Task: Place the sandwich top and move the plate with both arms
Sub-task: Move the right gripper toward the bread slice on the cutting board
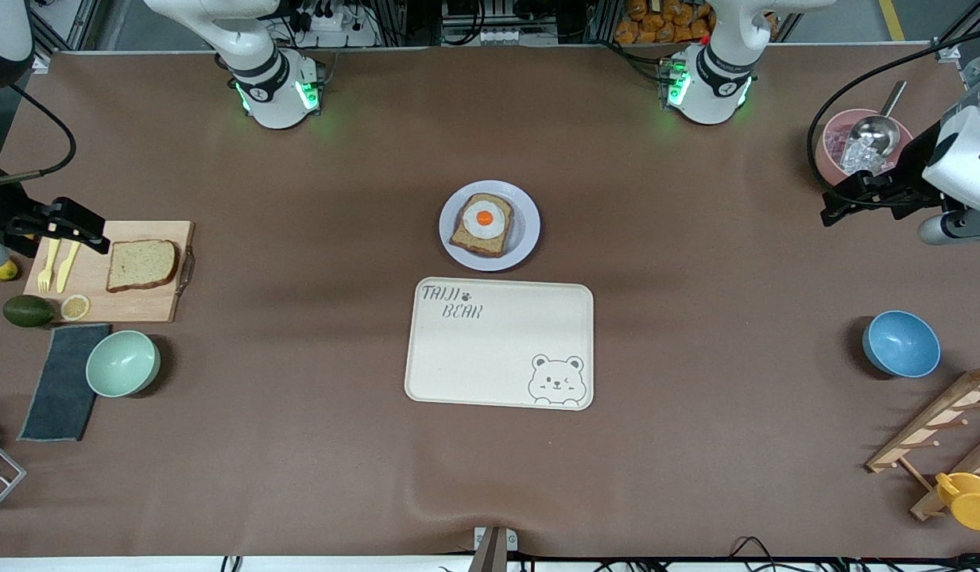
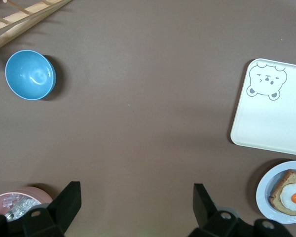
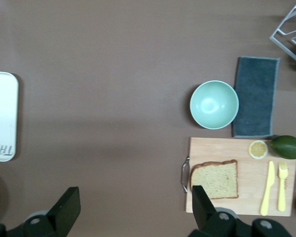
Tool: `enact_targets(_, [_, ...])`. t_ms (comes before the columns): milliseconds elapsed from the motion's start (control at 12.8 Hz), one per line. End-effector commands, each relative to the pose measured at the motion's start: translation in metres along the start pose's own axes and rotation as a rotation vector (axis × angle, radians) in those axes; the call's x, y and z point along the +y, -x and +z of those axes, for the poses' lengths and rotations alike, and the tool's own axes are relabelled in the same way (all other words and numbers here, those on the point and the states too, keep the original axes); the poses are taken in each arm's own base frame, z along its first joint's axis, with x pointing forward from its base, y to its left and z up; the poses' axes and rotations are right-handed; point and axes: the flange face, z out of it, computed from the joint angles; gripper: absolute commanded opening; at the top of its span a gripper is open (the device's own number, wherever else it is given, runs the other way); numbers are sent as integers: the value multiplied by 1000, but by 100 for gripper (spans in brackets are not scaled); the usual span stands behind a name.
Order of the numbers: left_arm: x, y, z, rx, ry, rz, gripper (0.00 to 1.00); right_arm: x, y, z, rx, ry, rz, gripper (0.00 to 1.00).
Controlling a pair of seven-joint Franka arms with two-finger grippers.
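Observation:
The sandwich top (image 1: 142,264), a plain brown bread slice, lies on a wooden cutting board (image 1: 140,306) at the right arm's end of the table. The right wrist view shows the slice (image 3: 214,179) too. The pale round plate (image 1: 526,230) sits mid-table and carries a toast slice with a fried egg (image 1: 483,223); the plate (image 2: 265,190) also shows in the left wrist view. My right gripper (image 1: 80,229) (image 3: 134,195) hangs open and empty over the board's edge. My left gripper (image 1: 839,202) (image 2: 136,192) hangs open and empty by the pink bowl.
A cream bear tray (image 1: 497,349) lies just nearer the camera than the plate. By the board are an avocado (image 1: 27,311), a mint bowl (image 1: 122,363) and a dark cloth (image 1: 60,381). At the left arm's end are a pink bowl with scoop (image 1: 855,147), a blue bowl (image 1: 900,343) and a wooden rack (image 1: 950,429).

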Motion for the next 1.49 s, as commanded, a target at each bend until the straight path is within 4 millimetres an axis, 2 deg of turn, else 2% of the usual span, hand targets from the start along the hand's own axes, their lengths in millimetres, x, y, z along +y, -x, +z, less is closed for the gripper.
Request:
enact_targets(0, [0,-2,-4,16,-29,-2,100,10,0,-2,4,-71,27,100])
enact_targets(235, [2,-5,2,10,-52,4,100,8,1,-2,0,-66,20,100])
enact_targets(471, [4,-11,7,4,-62,18,100,15,1,1,-6,-62,31,100])
enact_targets(627, [5,-11,9,0,-58,14,100,19,-3,11,-21,-69,40,100])
enact_targets(706, [5,-11,11,-7,-53,15,100,25,-6,19,-28,-68,49,100])
enact_targets(941, [4,-12,15,-16,-47,19,100,63,-18,52,-45,-63,104,100])
enact_targets(1176, [5,-16,22,-26,-47,19,100,115,-22,104,-73,-89,92,100])
enact_targets(1255, [4,-16,24,-29,-46,18,100,122,-22,114,-64,-96,96,100])
enact_targets(1412, [4,-17,25,-34,-31,15,100,126,-18,127,-85,-102,81,100])
